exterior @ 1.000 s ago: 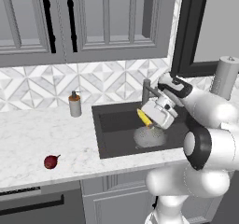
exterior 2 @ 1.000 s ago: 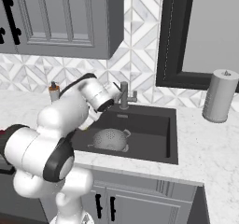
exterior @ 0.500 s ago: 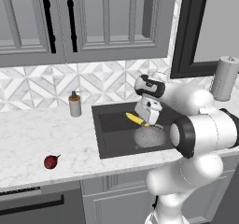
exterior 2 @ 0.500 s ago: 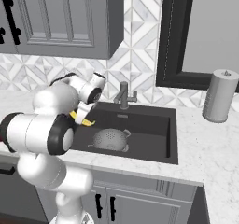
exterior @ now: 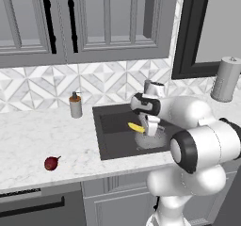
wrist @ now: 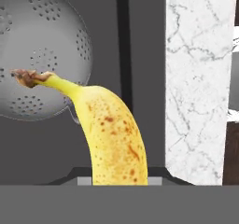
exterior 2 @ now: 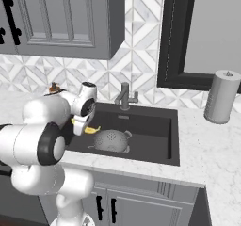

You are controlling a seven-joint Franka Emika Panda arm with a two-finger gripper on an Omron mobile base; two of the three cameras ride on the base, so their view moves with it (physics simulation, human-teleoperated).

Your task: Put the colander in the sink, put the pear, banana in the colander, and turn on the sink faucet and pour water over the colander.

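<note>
My gripper (exterior: 144,127) is shut on the yellow banana (exterior: 135,126), holding it low over the dark sink (exterior: 109,134). The banana's tip points left, just beside the left rim of the grey colander (exterior: 151,141). From the right, the banana (exterior 2: 91,130) hangs at the gripper (exterior 2: 84,125), left of the colander (exterior 2: 111,141) on the basin floor. In the hand view the spotted banana (wrist: 112,134) rises from the bottom, with the colander (wrist: 39,55) beyond its stem. The dark red pear (exterior: 52,163) lies on the counter at the left. The faucet (exterior 2: 124,95) stands behind the basin.
A soap dispenser (exterior: 75,105) stands by the backsplash left of the sink. A paper towel roll (exterior 2: 218,97) stands on the counter at the right. White marble counter (wrist: 196,78) borders the basin, and grey cabinets hang above.
The hand has swung left and down inside the sink with the banana still held. The arm's elbow has swung to the left. The colander and pear have not moved.
</note>
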